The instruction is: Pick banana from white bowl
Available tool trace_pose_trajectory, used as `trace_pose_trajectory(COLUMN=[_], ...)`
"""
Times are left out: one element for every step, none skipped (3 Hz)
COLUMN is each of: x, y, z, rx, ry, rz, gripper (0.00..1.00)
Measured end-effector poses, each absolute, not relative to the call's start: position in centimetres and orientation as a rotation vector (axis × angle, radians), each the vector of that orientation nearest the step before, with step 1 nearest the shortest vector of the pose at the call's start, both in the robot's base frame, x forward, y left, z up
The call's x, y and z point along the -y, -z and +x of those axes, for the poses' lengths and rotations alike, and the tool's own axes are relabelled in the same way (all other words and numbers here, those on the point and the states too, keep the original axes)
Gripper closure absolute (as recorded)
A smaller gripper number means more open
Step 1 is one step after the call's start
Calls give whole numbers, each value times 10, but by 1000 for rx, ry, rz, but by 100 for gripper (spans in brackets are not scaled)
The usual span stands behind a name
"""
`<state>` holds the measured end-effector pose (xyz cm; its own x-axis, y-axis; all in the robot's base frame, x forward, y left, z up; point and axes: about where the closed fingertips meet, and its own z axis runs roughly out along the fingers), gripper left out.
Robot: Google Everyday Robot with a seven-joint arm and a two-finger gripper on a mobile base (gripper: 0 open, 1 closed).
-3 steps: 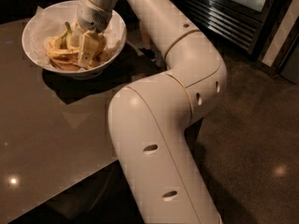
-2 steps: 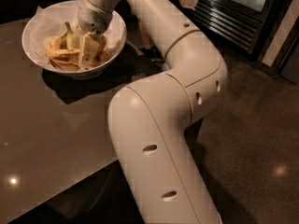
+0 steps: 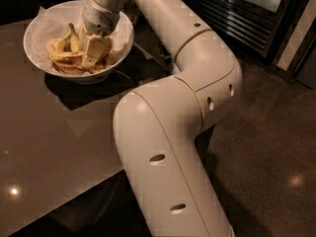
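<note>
Banana (image 3: 65,63) nestled deep in white bowl (image 3: 35,48), hence gripper (image 3: 91,58) down inside atop it; grip state impossible to tell.

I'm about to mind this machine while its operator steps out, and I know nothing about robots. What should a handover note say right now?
The gripper is lowered into the white bowl, down among the fruit; a grasp is not confirmed.
The banana lies in the bowl, which sits on the dark table.
Done: reach into the bowl.
Left: secure the banana and lift it clear.
</note>
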<state>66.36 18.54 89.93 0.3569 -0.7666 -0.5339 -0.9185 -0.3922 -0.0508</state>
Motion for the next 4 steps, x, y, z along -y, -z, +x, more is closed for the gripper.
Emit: trace_pose_trajectory(x=[-185, -187, -174, -159], y=[-899, -912, -934, -946], z=[664, 669, 659, 636], rx=[-1484, -1481, -1476, -1474], ry=[-620, -559, -474, -417], rz=[-2283, -2239, -2199, -2170], gripper=[98, 100, 100, 100])
